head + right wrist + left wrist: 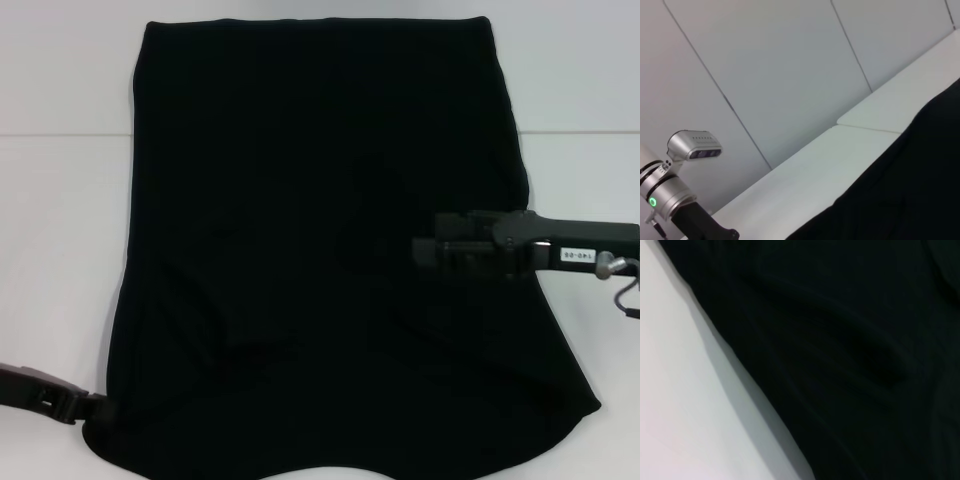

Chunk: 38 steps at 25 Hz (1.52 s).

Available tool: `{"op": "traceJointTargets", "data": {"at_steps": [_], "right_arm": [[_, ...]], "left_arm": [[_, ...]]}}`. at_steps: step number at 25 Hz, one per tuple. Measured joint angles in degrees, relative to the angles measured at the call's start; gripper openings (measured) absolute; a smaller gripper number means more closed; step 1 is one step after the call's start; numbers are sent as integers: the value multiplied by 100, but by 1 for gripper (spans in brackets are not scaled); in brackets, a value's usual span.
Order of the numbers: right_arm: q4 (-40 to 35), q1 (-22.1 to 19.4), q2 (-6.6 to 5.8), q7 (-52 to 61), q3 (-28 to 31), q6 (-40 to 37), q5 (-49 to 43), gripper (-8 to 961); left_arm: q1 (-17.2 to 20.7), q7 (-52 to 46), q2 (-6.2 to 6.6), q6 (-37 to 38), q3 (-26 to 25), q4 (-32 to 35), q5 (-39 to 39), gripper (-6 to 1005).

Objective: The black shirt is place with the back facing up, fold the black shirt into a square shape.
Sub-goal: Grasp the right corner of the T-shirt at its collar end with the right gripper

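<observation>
The black shirt (320, 200) lies flat on the white table (60, 250) as a long, tall shape, plain side up, with no lettering showing. My right gripper (425, 252) reaches in from the right and sits over the shirt's right middle part. My left gripper (95, 406) is at the shirt's near left corner, by its edge. The left wrist view shows wrinkled shirt fabric (850, 350) next to bare table (680, 405). The right wrist view shows the shirt's edge (910, 190) and my left arm's silver wrist (670, 185) beyond it.
White table shows on both sides of the shirt and beyond its far edge. A pale panelled wall (790, 75) stands behind the table. The shirt's near hem has white table showing in front of it.
</observation>
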Motion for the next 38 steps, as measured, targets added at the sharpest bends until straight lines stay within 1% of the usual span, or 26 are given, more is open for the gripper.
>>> {"op": "traceJointTargets", "data": {"at_steps": [2, 4, 6, 9, 11, 12, 13, 14, 15, 16, 19, 22, 28, 34, 38], "right_arm": [[-44, -112, -25, 4, 28, -61, -1, 884], [-70, -240, -87, 47, 44, -109, 6, 883], [-82, -373, -172, 126, 63, -181, 9, 882], [-119, -603, -296, 274, 115, -355, -10, 883], [-140, -771, -401, 436, 122, -449, -54, 884], [-147, -846, -460, 545, 122, -490, -91, 884], [-150, -971, -571, 763, 126, -559, -224, 884], [-150, -971, -571, 763, 126, -559, -224, 884], [-151, -1056, -667, 966, 131, -595, -420, 884], [-151, -1056, -667, 966, 131, -595, -420, 884], [-145, -1108, -784, 1336, 132, -622, -829, 883], [-151, -1087, -834, 1587, 157, -695, -1196, 883], [-183, -1004, -847, 1827, 269, -751, -1618, 882], [-213, -996, -914, 2091, 445, -734, -2076, 883], [-174, -948, -926, 2172, 505, -704, -2273, 883]], "left_arm": [[7, 0, -5, -2, -13, -4, -7, 65], [20, 1, -19, -9, -22, -5, -10, 41], [32, 1, -28, -13, -28, -5, -29, 17], [49, 1, -32, -15, -73, -49, -75, 17], [50, 0, -33, -16, -89, -88, -86, 17], [50, -1, -33, -17, -90, -94, -89, 17], [51, -9, -34, -17, -94, -126, -121, 17], [51, -13, -35, -17, -95, -142, -144, 17], [52, -13, -35, -14, -96, -173, -184, 17], [53, -12, -35, -12, -98, -198, -226, 17], [45, -7, -35, -11, -98, -274, -310, 17], [17, -3, -36, -34, -98, -357, -364, 17], [-4, 0, -36, -106, -97, -415, -381, 17], [-6, 0, -35, -113, -103, -438, -392, 17], [-12, 1, -36, -113, -107, -438, -394, 17]]}}
